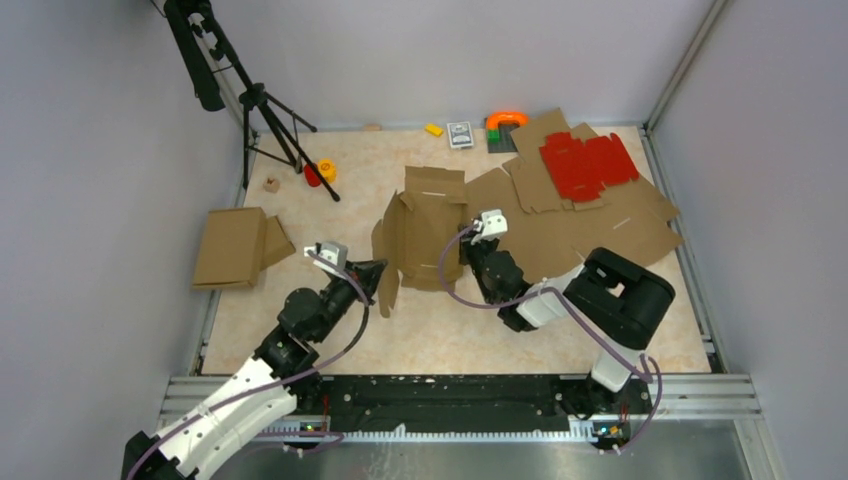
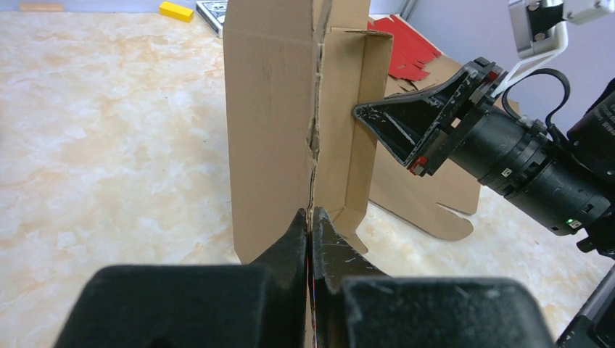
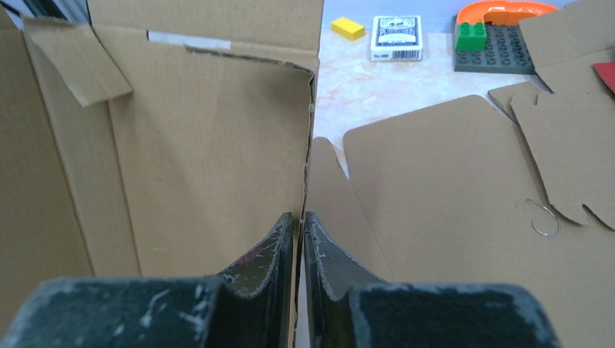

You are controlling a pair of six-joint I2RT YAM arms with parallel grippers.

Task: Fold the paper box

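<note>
The box (image 1: 425,235) stands half-folded in the middle of the table (image 1: 330,215), its panels upright. The left gripper (image 2: 310,217) is clamped on the upright edge of the near, left-hand panel. The right gripper (image 3: 298,217) has its fingers drawn nearly together on the edge of the right-hand wall, with only the card between them. Flat brown sheets (image 1: 610,235) lie just to the right, with a red sheet (image 1: 588,165) on top. A folded carton (image 1: 232,247) sits well to the left. A card deck (image 1: 460,134) and a yellow block (image 1: 434,129) lie along the far edge.
</note>
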